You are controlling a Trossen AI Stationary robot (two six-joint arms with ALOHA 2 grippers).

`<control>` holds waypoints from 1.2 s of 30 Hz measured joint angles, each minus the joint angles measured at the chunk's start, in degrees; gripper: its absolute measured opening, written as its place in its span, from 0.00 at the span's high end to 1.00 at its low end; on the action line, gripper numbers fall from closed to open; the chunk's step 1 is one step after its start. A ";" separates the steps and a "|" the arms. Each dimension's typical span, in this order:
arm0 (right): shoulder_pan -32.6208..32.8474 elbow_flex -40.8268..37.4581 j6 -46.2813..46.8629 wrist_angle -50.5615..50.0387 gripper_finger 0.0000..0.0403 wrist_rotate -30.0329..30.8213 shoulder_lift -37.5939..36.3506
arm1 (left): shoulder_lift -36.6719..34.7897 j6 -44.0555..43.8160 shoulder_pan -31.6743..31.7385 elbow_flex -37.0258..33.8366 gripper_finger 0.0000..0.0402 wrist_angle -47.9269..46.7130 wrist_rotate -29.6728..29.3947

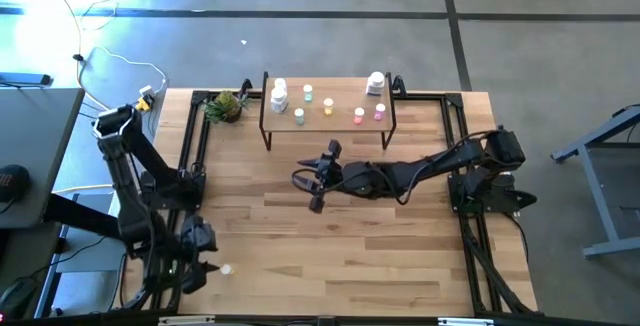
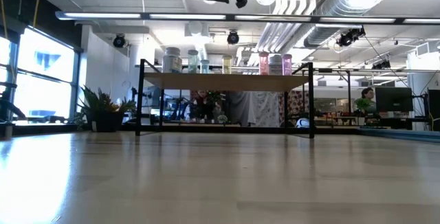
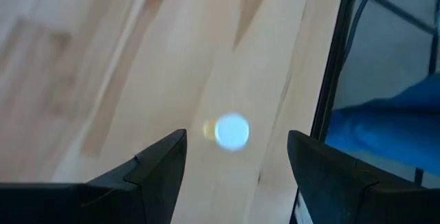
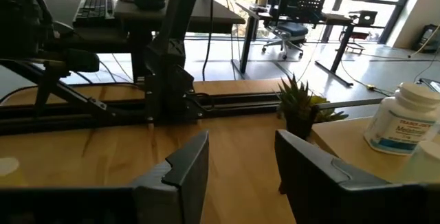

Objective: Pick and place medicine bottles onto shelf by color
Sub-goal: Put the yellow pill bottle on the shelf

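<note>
The shelf [image 1: 328, 124] stands at the table's far middle. Several medicine bottles stand on its board: white ones [image 1: 279, 94] [image 1: 375, 83], pale green [image 1: 308, 92], yellow [image 1: 328, 106] and pink [image 1: 360, 115]. One small pale bottle [image 1: 227, 268] stands alone on the table near the front left corner. My left gripper [image 3: 237, 155] hangs open above that bottle [image 3: 232, 131], slanting down, with a finger on either side of it and clear of it. My right gripper [image 1: 305, 188] hovers open over the table's middle, in front of the shelf, with nothing between its fingers [image 4: 240, 162].
A small green plant [image 1: 226, 106] sits at the shelf's left end. A black metal frame [image 1: 196, 136] runs along the table's edges, close to the lone bottle on the left [image 3: 330, 80]. Bare wood lies between the shelf and the front edge.
</note>
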 joint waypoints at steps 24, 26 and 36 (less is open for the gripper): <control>1.44 0.00 1.51 -1.03 0.61 0.07 0.00 | 20.41 -12.26 -5.52 0.00 0.39 8.79 -2.75; 1.44 0.00 1.51 -1.03 0.61 0.05 0.00 | 21.29 -12.55 -5.54 0.00 0.39 8.74 -3.54; 1.44 0.00 1.51 -1.03 0.61 0.04 0.00 | 26.07 -13.65 -4.67 0.00 0.39 9.65 -6.19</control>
